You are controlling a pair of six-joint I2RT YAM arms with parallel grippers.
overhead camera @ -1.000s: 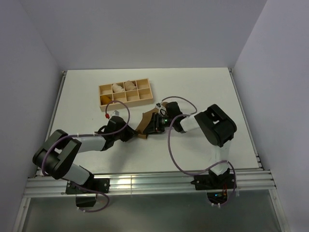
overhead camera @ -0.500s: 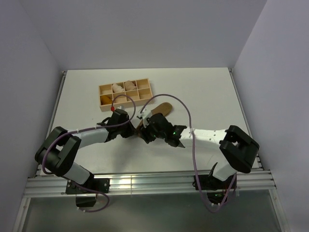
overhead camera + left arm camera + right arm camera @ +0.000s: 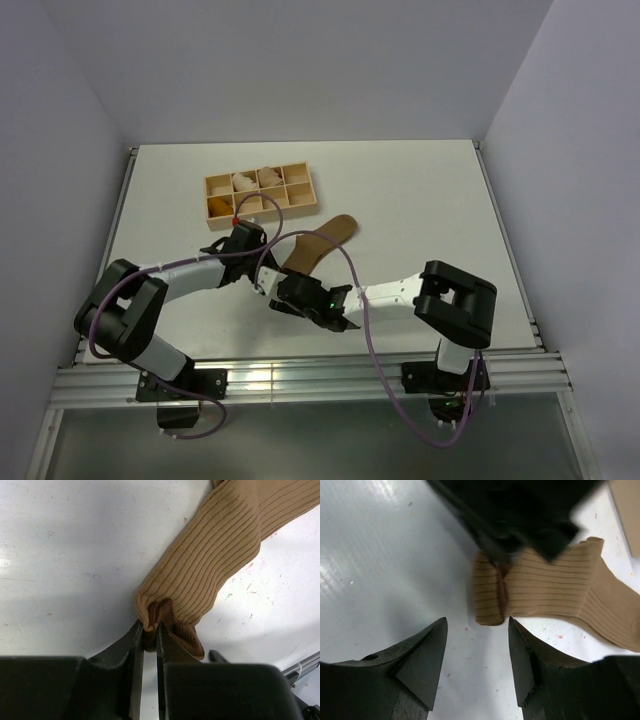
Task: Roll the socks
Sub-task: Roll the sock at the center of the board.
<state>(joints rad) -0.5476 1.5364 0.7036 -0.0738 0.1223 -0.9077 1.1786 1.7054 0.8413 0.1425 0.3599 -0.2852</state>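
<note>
Left pincer [image 3: 150, 632] is clamped almost shut on a thin fold at the cuff of the tan ribbed sock [image 3: 215, 565], which trails flat ahead of it, while the right pincer [image 3: 477, 625] hovers wide and empty just short, so any tug could slip that shallow bite free.

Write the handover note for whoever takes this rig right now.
Left gripper: shut on the sock, pinching its folded end.
Right gripper: open, just short of that end, touching nothing.
Sock: lies stretched out on the table, near the tray.
Done: only a small fold at the pinched end.
Left: roll the whole length. A second sock is not clearly in view.
</note>
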